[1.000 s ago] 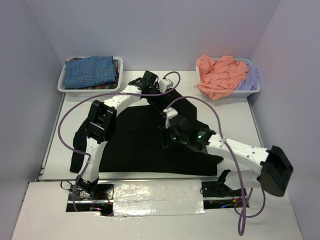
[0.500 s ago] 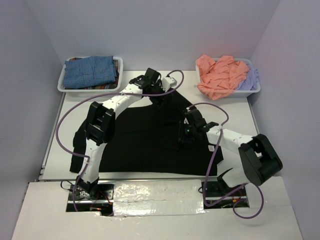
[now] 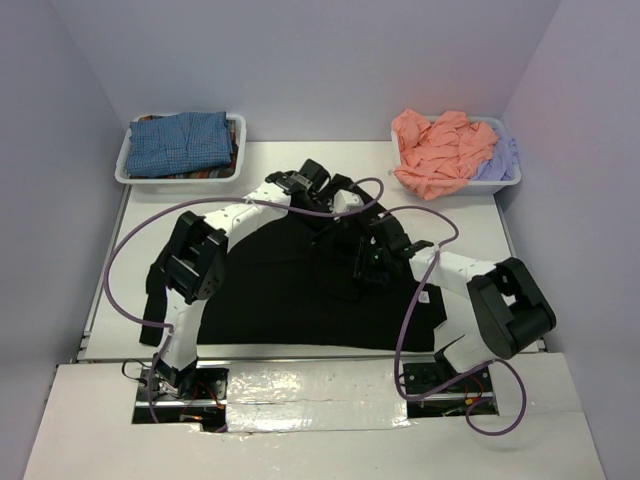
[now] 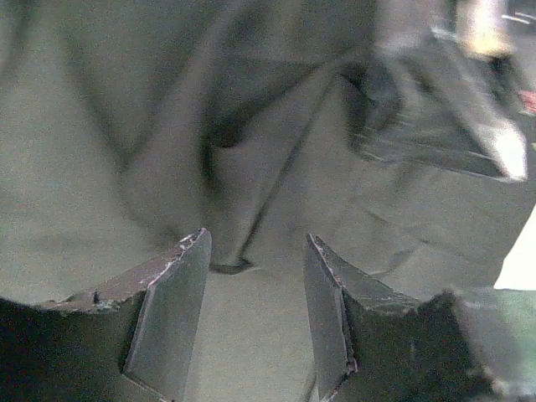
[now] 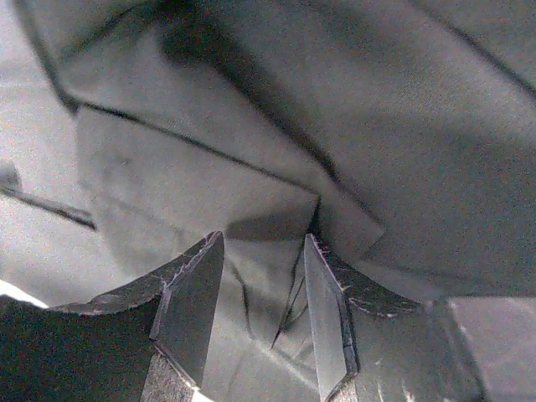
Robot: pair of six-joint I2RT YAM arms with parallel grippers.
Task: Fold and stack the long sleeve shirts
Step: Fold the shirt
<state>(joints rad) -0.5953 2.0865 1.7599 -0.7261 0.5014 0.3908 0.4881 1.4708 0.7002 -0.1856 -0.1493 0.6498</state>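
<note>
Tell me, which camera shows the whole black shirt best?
The top camera: it shows the whole black shirt spread out, edges and all. Both wrist cameras sit too close, showing only grey folds and creases of it; the left one is blurry.

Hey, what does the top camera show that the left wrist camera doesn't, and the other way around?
Only the top view: the blue-checked shirt in the left bin and the salmon-pink shirt heaped in the right bin. Only the left wrist view: the left gripper up close, open over creased cloth. Both: the black shirt.
</note>
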